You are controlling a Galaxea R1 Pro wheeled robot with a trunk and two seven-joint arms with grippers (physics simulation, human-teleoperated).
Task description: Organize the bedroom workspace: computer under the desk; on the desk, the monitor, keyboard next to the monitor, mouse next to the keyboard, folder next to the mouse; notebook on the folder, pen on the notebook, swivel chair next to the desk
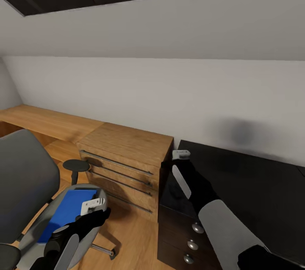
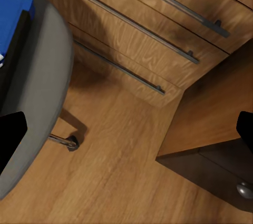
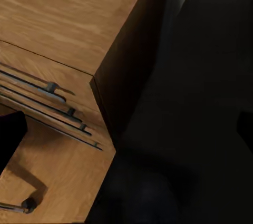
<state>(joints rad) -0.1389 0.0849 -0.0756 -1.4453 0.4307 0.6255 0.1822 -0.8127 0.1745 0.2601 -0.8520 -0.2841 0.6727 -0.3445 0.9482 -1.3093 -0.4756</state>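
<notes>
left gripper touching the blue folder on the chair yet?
Apart. In the left wrist view the folder lies on the swivel chair seat off to one side, while the open fingers frame bare floor, with grey seat between them and the folder.

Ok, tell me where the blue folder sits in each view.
Head view: folder lower left, lying on the swivel chair seat.
Left wrist view: folder in a corner, on the grey seat.
Right wrist view: not in it.
Shared landmark: oak cabinet with bar-handled drawers.

Folder (image 1: 67, 212) on swivel chair (image 1: 25, 181), left of desk (image 1: 250, 189).
</notes>
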